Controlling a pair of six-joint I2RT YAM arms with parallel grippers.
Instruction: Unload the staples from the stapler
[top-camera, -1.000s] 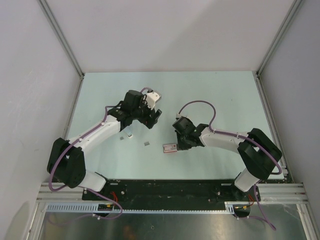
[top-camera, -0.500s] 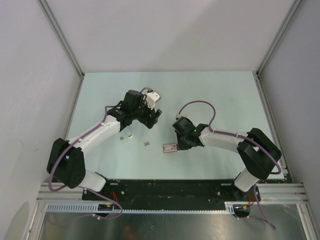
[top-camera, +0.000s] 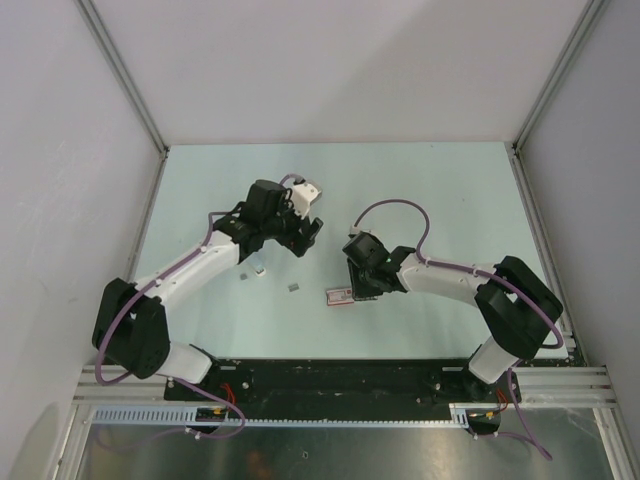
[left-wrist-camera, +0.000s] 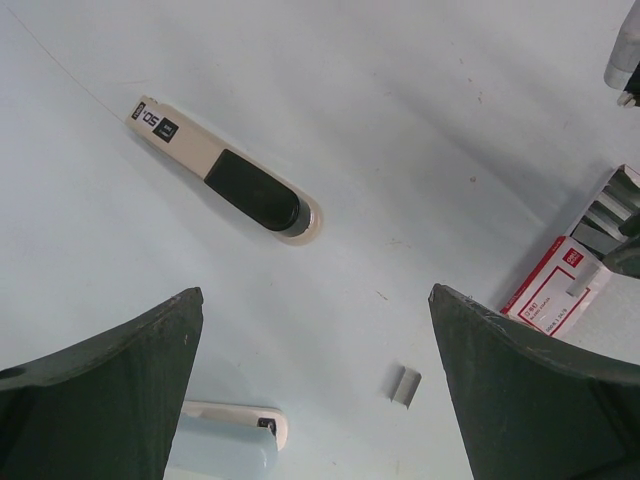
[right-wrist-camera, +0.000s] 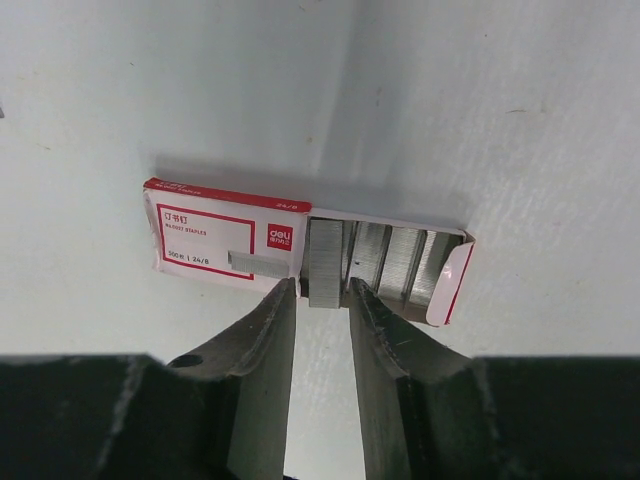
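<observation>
Two grippers, neither on the stapler (left-wrist-camera: 245, 188). Lying flat on the table (left-wrist-camera: 420, 110), black body with a cream end, ahead of the left gripper (left-wrist-camera: 315, 300) and well apart from both arms. Left jaws spread wide, hovering, holding nothing.

Down at the open staple box (right-wrist-camera: 215, 240), right gripper (right-wrist-camera: 322, 290) with fingers narrowed to a slit either side of one staple strip (right-wrist-camera: 325, 250) in the tray. Cannot tell whether pinched or only bracketed; contact not resolvable.

One loose strip (left-wrist-camera: 404, 385) on the table between box and left gripper. Another thin strip (right-wrist-camera: 258, 262) resting on the box lid. Pale blue item (left-wrist-camera: 225, 450) near the left finger, unidentified.

Step, as a judgement: handling of strips at the box, either stowing or picking; direction not readable. Unknown whether the stapler holds more staples, nothing visible inside it.

Next move likely calls for a straight vertical lift off the tray without dragging the light box. After that, a low, flat, narrow pinch for the loose strip on the table.
</observation>
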